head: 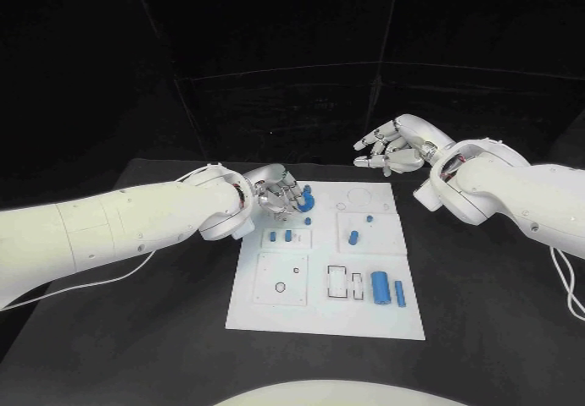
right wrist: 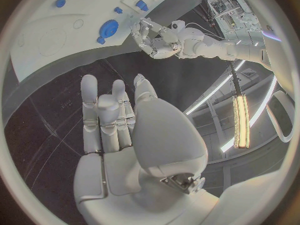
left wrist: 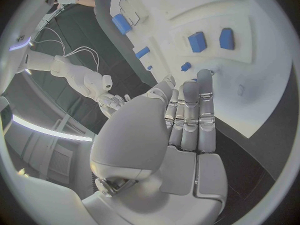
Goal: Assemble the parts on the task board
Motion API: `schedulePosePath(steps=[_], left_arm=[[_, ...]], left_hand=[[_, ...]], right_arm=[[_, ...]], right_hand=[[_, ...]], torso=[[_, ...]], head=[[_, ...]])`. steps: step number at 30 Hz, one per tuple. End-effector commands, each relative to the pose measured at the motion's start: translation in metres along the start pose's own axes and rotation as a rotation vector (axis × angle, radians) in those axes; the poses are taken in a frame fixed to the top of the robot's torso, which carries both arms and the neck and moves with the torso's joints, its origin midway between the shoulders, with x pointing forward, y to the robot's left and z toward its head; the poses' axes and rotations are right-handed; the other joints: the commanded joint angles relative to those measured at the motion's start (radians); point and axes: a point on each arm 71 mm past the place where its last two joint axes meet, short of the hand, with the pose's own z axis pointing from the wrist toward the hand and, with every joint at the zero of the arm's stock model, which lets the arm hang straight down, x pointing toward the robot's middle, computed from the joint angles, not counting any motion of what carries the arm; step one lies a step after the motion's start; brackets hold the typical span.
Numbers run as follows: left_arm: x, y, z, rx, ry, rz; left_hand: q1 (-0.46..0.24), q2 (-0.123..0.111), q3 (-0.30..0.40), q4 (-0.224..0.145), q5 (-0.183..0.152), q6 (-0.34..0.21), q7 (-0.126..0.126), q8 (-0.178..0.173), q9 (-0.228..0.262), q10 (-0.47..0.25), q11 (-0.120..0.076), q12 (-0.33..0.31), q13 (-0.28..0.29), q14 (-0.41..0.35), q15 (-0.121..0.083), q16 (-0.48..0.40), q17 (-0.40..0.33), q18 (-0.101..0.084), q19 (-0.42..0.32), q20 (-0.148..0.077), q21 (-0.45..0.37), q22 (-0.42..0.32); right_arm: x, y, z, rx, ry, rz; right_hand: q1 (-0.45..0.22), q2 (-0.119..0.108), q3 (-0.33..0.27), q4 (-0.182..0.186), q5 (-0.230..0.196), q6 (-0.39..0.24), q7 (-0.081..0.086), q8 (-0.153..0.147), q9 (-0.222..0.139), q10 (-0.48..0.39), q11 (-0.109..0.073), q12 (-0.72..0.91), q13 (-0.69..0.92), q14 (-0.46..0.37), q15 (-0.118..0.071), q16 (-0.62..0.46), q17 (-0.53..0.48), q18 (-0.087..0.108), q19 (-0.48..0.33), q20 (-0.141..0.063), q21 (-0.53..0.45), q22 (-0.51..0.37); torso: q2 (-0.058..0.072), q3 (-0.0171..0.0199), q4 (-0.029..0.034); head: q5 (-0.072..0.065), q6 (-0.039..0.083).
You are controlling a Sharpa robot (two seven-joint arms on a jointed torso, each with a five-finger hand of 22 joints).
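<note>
Head view — left hand (head: 278, 193) over the board's (head: 319, 326) far-left corner, fingers curled, partly closed, holding nothing; right hand (head: 396, 144) hovers beyond its far edge, loosely spread, empty. Blue parts (head: 381, 288) lie on the board — likely light, stiff, slick plastic; pinch each across its sides.

White arms (head: 110, 224), silver hands (head: 278, 193)

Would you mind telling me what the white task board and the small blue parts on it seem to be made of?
The white task board looks like matte plastic or a painted sheet: flat, even white, with thin outlined recesses and no glare. The small blue parts, such as the blue cylinder near its front, look like smooth moulded or printed plastic, uniformly coloured; the pictures cannot confirm this.
</note>
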Motion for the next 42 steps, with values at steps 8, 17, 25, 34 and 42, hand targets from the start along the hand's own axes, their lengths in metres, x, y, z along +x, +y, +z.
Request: schedulePosePath(steps=[8,17,25,34,42], left_arm=[[0.013,-0.015,0.016,0.178,0.012,0.312],[0.018,-0.015,0.024,0.135,0.022,0.419],[0.022,-0.016,0.030,0.112,0.035,0.457],[0.025,-0.017,0.036,0.100,0.050,0.474],[0.028,-0.016,0.039,0.094,0.072,0.482]], left_hand=[[-0.018,-0.051,0.021,-0.029,0.005,0.014,0.006,-0.061,-0.078,-0.028,0.016,-0.105,-0.110,0.061,0.006,0.074,0.012,0.012,0.044,0.014,0.017,0.007],[-0.046,-0.058,0.027,-0.050,0.009,0.043,0.002,-0.089,-0.132,0.000,0.013,-0.125,-0.172,0.199,0.000,0.287,0.179,-0.009,0.153,0.010,0.177,0.138],[-0.063,-0.056,0.037,-0.058,0.009,0.072,-0.007,-0.099,-0.161,0.031,0.003,-0.135,-0.208,0.281,-0.009,0.413,0.300,-0.041,0.248,0.001,0.360,0.305],[-0.058,-0.047,0.069,-0.068,0.010,0.105,-0.016,-0.102,-0.177,0.080,-0.007,-0.144,-0.230,0.304,-0.019,0.440,0.316,-0.054,0.282,-0.007,0.429,0.370],[-0.066,-0.052,0.094,-0.072,0.010,0.126,-0.021,-0.108,-0.187,0.111,-0.013,-0.160,-0.246,0.312,-0.025,0.444,0.309,-0.058,0.293,-0.014,0.451,0.391]], right_arm=[[0.000,0.003,0.001,-0.013,-0.005,0.002],[0.000,0.003,0.001,-0.013,-0.005,0.003],[0.000,0.004,0.001,-0.014,-0.006,0.003],[0.001,0.004,0.001,-0.015,-0.004,0.003],[0.001,0.005,0.001,-0.017,-0.003,0.004]], right_hand=[[0.009,0.004,0.000,0.004,0.007,-0.008,0.000,0.005,0.001,-0.001,-0.001,-0.005,-0.002,0.003,-0.002,-0.006,0.000,0.016,0.007,-0.002,-0.002,0.000],[0.009,0.004,0.000,0.004,0.007,-0.008,0.000,0.005,0.001,-0.001,-0.001,-0.005,-0.002,0.003,-0.002,-0.006,0.000,0.016,0.007,-0.002,-0.002,0.000],[0.009,0.004,0.000,0.004,0.007,-0.008,0.000,0.005,0.001,-0.001,-0.001,-0.005,-0.002,0.003,-0.002,-0.006,0.000,0.016,0.007,-0.002,-0.002,0.000],[0.013,0.005,0.000,0.003,0.008,-0.008,0.000,0.006,0.001,0.000,-0.001,-0.005,-0.004,0.003,-0.002,-0.005,0.002,0.016,0.008,-0.002,-0.003,0.000],[0.013,0.005,0.000,0.003,0.008,-0.008,0.000,0.006,0.001,0.000,-0.001,-0.005,-0.004,0.003,-0.002,-0.005,0.002,0.016,0.008,-0.002,-0.003,0.000]], torso=[[0.001,-0.0002,-0.0016],[0.001,0.0001,-0.0016],[0.001,-0.0003,-0.0002],[0.002,-0.0012,0.0006],[0.001,-0.0011,-0.0003]], head=[[-0.007,0.007],[-0.012,0.007],[-0.014,0.005],[-0.015,0.004],[-0.017,0.001]])
